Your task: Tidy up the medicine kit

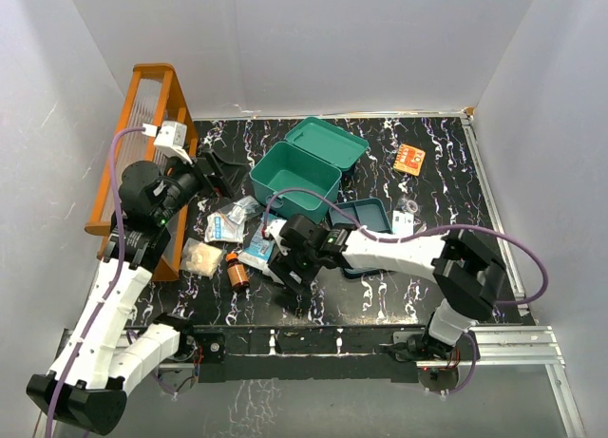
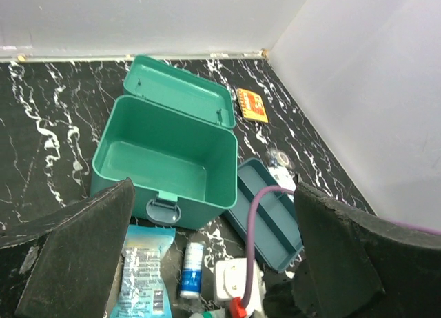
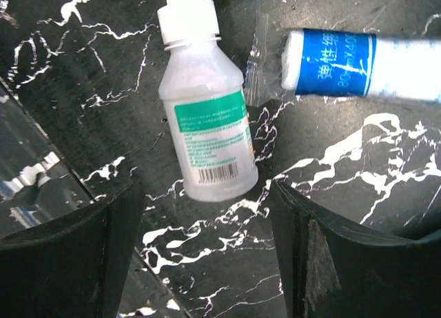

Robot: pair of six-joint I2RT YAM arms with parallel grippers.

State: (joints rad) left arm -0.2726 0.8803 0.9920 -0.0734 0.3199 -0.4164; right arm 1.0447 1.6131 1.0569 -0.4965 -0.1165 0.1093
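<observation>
The medicine kit is a teal box standing open, its lid tipped back and its inside empty. Its shallow tray insert lies on the table right of the box. My left gripper hovers open left of the box with nothing between its fingers. My right gripper is open in front of the box, low over the table. Just beyond its fingertips lies a clear bottle with a green label and a white cap. A wrapped white roll with a blue label lies beside it.
An orange wooden rack stands along the left wall. Blue pouches, a pale packet and a brown bottle are strewn in front of the box. An orange packet lies at the back right.
</observation>
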